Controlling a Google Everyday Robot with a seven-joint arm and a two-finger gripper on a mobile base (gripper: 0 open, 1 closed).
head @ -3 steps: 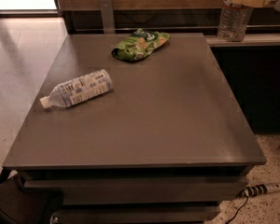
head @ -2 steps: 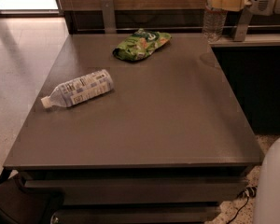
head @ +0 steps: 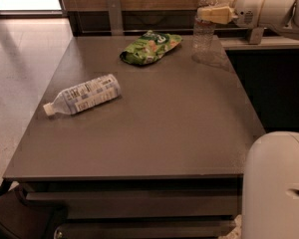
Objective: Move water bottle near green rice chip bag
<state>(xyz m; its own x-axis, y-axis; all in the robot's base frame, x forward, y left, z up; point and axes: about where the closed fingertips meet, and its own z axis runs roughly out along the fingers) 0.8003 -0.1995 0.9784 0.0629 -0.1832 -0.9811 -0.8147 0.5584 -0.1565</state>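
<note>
The pincer (head: 215, 15) is clamped on the upper part of the water bottle (head: 204, 33), holding it upright over the far right corner of the tabletop (head: 179, 128). This looks like the carrying step. The green chip bag (head: 150, 47) lies nearby to the left. The next move would be a short shift leftward, setting the bottle down just beside the bag, then releasing it.

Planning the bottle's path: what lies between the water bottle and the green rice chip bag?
Only bare tabletop, per the camera view. The gripper holds the water bottle at the far right corner.
</note>
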